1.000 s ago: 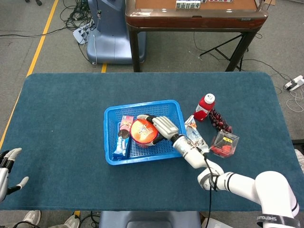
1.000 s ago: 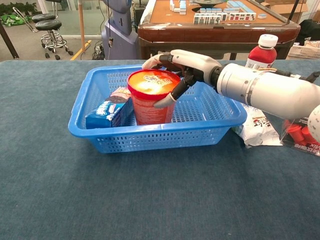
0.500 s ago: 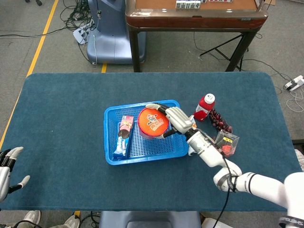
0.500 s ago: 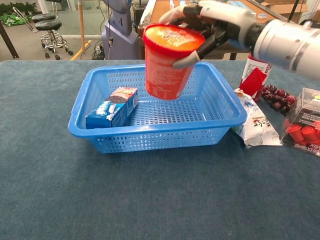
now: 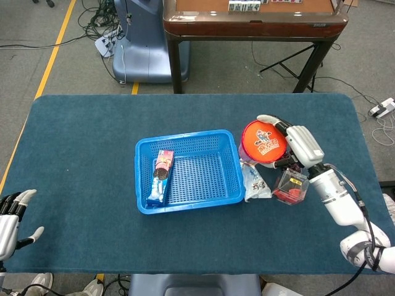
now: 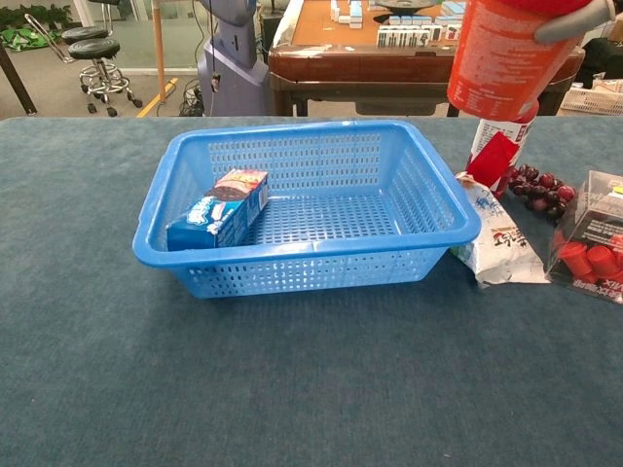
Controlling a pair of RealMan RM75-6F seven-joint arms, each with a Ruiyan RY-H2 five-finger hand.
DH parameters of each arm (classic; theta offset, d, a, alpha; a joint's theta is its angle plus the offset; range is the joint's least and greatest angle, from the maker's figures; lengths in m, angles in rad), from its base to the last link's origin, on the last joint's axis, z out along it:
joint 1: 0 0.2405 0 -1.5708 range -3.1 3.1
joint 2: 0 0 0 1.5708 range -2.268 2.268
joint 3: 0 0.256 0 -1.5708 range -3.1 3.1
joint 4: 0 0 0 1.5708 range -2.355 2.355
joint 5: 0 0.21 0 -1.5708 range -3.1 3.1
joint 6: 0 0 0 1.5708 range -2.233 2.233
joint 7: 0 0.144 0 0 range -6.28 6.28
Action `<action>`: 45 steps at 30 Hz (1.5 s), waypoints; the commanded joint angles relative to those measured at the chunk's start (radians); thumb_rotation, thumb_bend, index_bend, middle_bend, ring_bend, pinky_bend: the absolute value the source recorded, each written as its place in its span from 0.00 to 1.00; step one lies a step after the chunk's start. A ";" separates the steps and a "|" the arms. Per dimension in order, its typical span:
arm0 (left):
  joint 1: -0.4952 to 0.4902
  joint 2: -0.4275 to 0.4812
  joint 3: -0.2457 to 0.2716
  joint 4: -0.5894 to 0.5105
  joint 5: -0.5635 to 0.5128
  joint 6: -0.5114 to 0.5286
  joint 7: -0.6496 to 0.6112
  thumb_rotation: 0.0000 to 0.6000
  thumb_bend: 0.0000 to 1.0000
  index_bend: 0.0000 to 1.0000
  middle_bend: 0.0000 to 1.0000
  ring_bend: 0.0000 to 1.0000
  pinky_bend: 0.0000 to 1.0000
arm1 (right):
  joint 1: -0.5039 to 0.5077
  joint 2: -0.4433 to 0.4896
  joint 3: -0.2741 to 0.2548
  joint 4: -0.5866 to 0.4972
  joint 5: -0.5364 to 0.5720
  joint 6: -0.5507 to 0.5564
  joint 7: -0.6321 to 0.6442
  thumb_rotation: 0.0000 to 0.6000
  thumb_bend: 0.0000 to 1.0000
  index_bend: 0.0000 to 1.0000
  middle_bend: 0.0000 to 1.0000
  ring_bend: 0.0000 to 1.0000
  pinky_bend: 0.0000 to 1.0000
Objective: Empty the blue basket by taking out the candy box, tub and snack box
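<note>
My right hand grips the red tub and holds it in the air to the right of the blue basket, above the red bottle. In the chest view the tub hangs at the top right, with only a fingertip of that hand showing. Inside the basket, against its left wall, lies a blue and pink snack box, seen in the chest view as a box. My left hand stays at the table's near left corner, fingers apart, holding nothing.
Right of the basket lie a white snack packet, a clear box of red items and dark grapes. The red bottle stands partly behind the tub. A wooden table stands beyond the far edge.
My right hand has lifted the red tub out of the basket and carried it to the right, over the bottle. The left hand has barely moved.
</note>
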 commanded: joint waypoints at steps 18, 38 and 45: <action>-0.002 0.002 0.002 -0.015 0.002 -0.002 0.006 1.00 0.22 0.15 0.17 0.12 0.10 | -0.156 0.060 -0.250 0.018 -0.337 0.126 0.159 1.00 0.27 0.61 0.42 0.39 0.58; -0.005 -0.004 0.007 -0.025 0.001 -0.009 0.008 1.00 0.22 0.15 0.17 0.12 0.10 | -0.123 -0.066 -0.355 0.178 -0.408 0.059 0.205 1.00 0.22 0.45 0.27 0.25 0.34; -0.005 -0.005 0.006 -0.023 0.001 -0.007 0.008 1.00 0.22 0.15 0.17 0.12 0.10 | -0.082 -0.047 -0.387 0.178 -0.429 0.009 0.213 1.00 0.22 0.04 0.00 0.00 0.01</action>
